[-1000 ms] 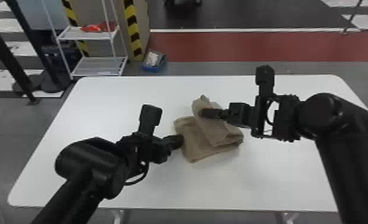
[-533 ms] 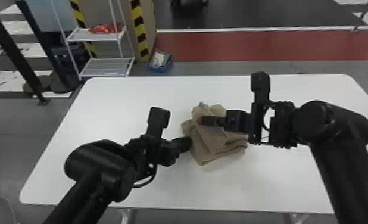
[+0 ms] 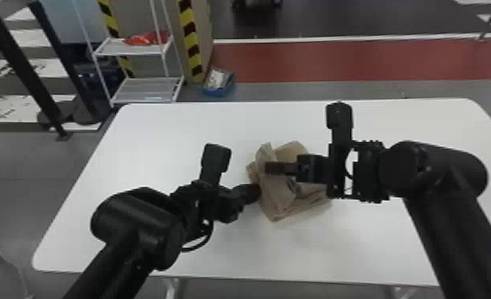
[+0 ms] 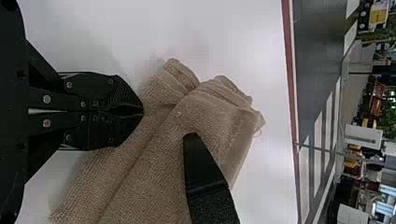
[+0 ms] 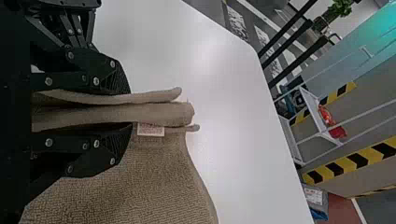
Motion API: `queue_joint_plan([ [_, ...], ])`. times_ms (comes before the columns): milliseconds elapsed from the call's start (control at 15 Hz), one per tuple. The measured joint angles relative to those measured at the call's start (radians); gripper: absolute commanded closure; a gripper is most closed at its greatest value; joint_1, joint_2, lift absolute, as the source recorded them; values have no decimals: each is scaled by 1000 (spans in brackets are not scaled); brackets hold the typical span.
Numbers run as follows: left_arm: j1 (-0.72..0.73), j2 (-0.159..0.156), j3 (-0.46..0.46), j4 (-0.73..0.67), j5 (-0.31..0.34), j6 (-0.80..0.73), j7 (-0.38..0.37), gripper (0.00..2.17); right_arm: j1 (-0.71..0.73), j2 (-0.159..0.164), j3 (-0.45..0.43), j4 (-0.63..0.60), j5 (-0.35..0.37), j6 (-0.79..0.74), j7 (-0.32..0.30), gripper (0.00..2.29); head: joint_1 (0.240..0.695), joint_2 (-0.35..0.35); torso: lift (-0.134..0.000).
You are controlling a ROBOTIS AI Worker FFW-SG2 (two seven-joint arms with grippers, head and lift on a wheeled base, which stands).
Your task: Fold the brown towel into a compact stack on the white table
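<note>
The brown towel (image 3: 274, 195), partly folded and rumpled, lies near the middle of the white table (image 3: 161, 159). My right gripper (image 3: 268, 167) is over its upper part; in the right wrist view that gripper (image 5: 127, 109) is partly open around several raised layers, with the rest of the towel (image 5: 135, 186) hanging below, a small label on it. My left gripper (image 3: 256, 193) is at the towel's left edge. In the left wrist view this gripper (image 4: 141, 112) is shut, its tips against the edge of the towel (image 4: 159, 158), and a black finger of the right gripper crosses the cloth.
Behind the table's far left corner stands a white shelf rack (image 3: 145, 85) with a red item (image 3: 147, 38) on it. A blue box (image 3: 218, 82) sits on the floor beside a striped post. Both forearms extend over the table's near edge.
My right gripper has moved left and a little nearer across the table, drawing the upper layers leftward into a raised fold beside the left gripper. The left gripper has hardly moved; the head view has shifted slightly.
</note>
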Motion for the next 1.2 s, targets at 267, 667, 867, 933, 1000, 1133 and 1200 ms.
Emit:
queue_joint_plan([
  [267,-5,1,7,1,-3,-3,-3,2145,17,-5,-15,-2,-25,-12,27,63,695,98,-120],
  [667,51,39,102,-134,-21,-4,-2,2145,88,-44,-55,-88,-79,-13,30,63,695,113,-120],
  [867,100,78,178,-236,-20,-1,-1,2145,124,-69,-80,-124,-95,-17,34,63,695,124,-120],
  [933,118,89,205,-267,-17,0,-2,2145,140,-76,-87,-141,-102,-19,34,63,695,130,-120],
  [1000,134,94,230,-289,-13,0,-2,2145,155,-81,-91,-160,-109,-22,34,66,695,136,-120],
  [1133,160,100,281,-327,-5,-7,-1,2145,191,-93,-96,-214,-112,-37,34,66,695,154,-120],
  [1200,167,101,294,-335,-2,-23,0,2145,207,-99,-98,-242,-104,-51,34,66,695,155,-120],
])
